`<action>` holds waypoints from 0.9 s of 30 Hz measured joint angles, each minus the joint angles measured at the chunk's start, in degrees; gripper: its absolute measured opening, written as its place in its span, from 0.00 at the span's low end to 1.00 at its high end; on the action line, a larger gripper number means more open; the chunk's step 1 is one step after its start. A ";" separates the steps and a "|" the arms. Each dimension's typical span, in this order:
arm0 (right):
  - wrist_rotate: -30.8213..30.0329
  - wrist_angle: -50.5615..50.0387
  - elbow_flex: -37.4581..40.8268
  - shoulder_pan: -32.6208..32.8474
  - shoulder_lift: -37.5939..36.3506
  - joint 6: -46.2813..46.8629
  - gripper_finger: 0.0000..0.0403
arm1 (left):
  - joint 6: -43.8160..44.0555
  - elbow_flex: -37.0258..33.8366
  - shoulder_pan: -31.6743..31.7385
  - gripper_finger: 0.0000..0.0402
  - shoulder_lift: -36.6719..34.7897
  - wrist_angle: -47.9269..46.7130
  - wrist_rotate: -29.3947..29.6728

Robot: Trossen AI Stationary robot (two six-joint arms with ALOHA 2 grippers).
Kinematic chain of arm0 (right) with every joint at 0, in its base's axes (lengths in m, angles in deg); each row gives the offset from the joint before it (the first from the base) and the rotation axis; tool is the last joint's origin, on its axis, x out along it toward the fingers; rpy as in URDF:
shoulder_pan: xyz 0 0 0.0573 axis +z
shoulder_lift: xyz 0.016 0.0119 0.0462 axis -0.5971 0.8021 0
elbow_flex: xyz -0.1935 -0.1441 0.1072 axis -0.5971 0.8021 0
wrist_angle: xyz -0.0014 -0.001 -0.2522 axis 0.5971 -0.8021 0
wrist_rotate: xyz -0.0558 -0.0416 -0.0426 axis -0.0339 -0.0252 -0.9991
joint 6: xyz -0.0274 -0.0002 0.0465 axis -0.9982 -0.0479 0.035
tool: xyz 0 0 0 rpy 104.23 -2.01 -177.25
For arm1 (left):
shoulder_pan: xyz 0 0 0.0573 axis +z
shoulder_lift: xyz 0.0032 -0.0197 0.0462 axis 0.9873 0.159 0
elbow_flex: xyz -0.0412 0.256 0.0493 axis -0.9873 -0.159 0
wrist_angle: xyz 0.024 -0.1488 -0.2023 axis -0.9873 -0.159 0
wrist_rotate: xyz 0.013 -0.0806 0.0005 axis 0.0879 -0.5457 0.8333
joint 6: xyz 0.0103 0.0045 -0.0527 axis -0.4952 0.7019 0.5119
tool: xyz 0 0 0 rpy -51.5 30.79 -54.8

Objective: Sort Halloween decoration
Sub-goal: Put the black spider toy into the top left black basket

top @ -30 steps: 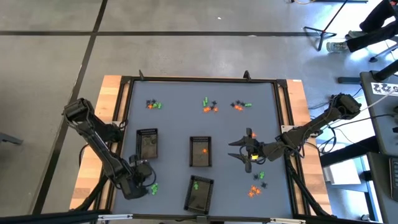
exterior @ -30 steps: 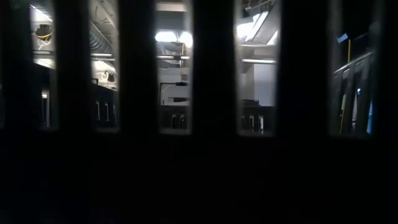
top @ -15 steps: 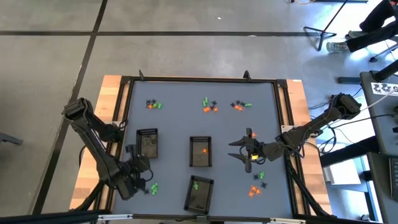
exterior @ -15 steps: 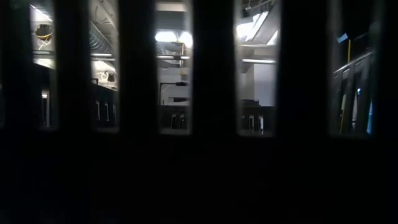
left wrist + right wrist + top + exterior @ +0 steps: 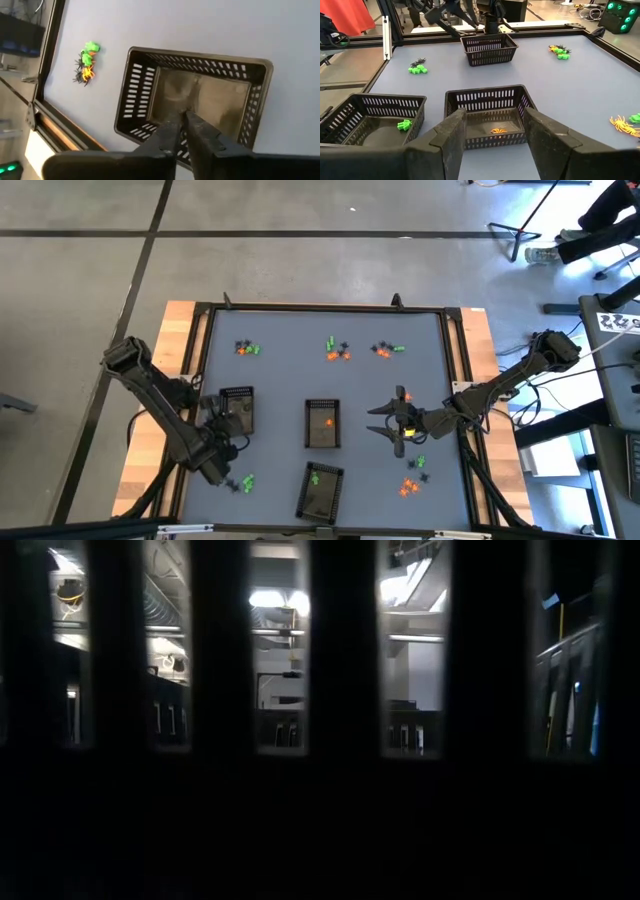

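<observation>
The left claw (image 5: 182, 131) hangs over the left-hand tray (image 5: 236, 410), its two dark fingers nearly pressed together with only a sliver between the tips; nothing can be made out between them. That tray (image 5: 195, 100) is black slotted plastic, rectangular, with a dull flat floor. The right claw (image 5: 492, 132) hovers right of the tabletop's (image 5: 280, 360) centre, fingers spread wide and empty, facing the middle tray (image 5: 490, 117), which holds one orange trinket (image 5: 496, 131). A third tray (image 5: 372, 120) toward the near edge holds a green trinket (image 5: 403, 124). The Halloween decoration (image 5: 337, 350) lies in small clusters of orange, green and black along the far edge, near the near-left corner (image 5: 241, 481) and near the near-right corner (image 5: 412, 482). The tabletop is smooth grey-blue, dark-framed.
</observation>
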 joint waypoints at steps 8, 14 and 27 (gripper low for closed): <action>0.00 0.02 0.00 0.02 0.00 -0.02 0.48 | -1.43 -1.14 1.55 0.31 0.00 1.60 -0.50; 0.00 0.00 0.00 0.02 0.00 0.00 0.49 | -3.94 2.06 0.78 0.39 0.00 8.59 -5.17; 0.00 0.02 0.00 0.00 0.00 -0.02 0.49 | -0.21 12.90 -5.61 0.38 0.41 22.46 -17.12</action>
